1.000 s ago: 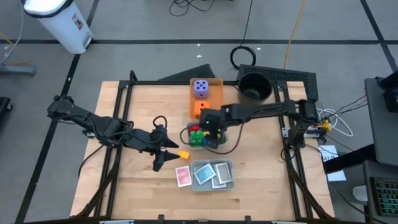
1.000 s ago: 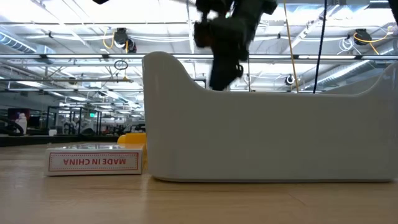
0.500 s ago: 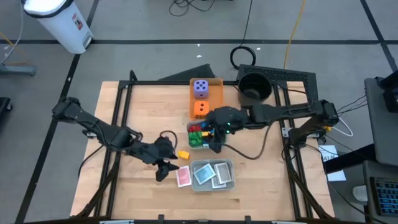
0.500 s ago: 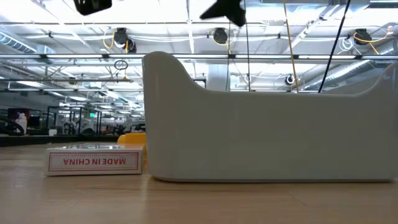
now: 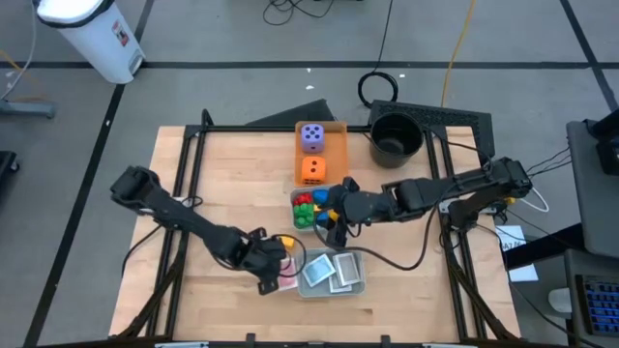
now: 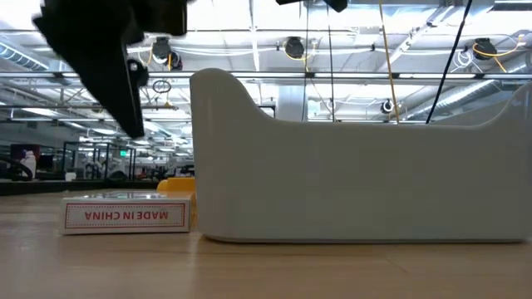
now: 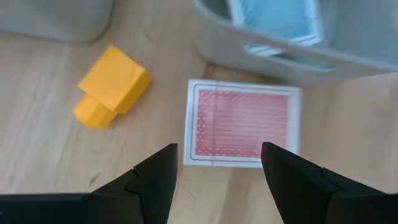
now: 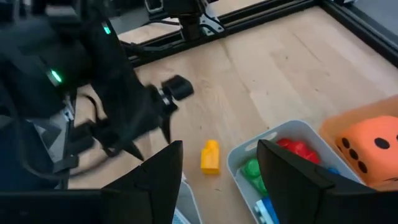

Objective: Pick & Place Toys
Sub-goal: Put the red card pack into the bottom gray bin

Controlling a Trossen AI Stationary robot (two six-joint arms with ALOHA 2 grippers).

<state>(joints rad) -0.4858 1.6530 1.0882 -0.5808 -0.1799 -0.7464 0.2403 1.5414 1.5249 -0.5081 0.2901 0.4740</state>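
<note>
A pink card (image 7: pixel 242 122) lies flat on the table beside the grey tray (image 5: pixel 331 273) that holds teal and white cards. My left gripper (image 7: pixel 217 168) hovers open just above the pink card (image 5: pixel 285 280), fingers pointing down, touching nothing. A yellow brick (image 7: pixel 112 86) lies on the wood close by. My right gripper (image 8: pixel 227 171) stands open and raised near a second grey tray (image 8: pixel 273 146) holding red, green and blue bricks. Purple die (image 5: pixel 311 136) and orange die (image 5: pixel 312 170) sit in the orange tray (image 5: pixel 336 147).
The card tray's wall (image 6: pixel 357 166) stands right beside the pink card (image 6: pixel 126 216), with the yellow brick (image 6: pixel 176 187) behind it. A black pot (image 5: pixel 394 135) sits at the table's far edge, right of centre. Bare wood lies to the left of the card.
My left gripper has come down, tipping steeply downward, until it hangs over the pink card. My right gripper has risen from above the brick tray and tipped up toward level. No toy has moved.
</note>
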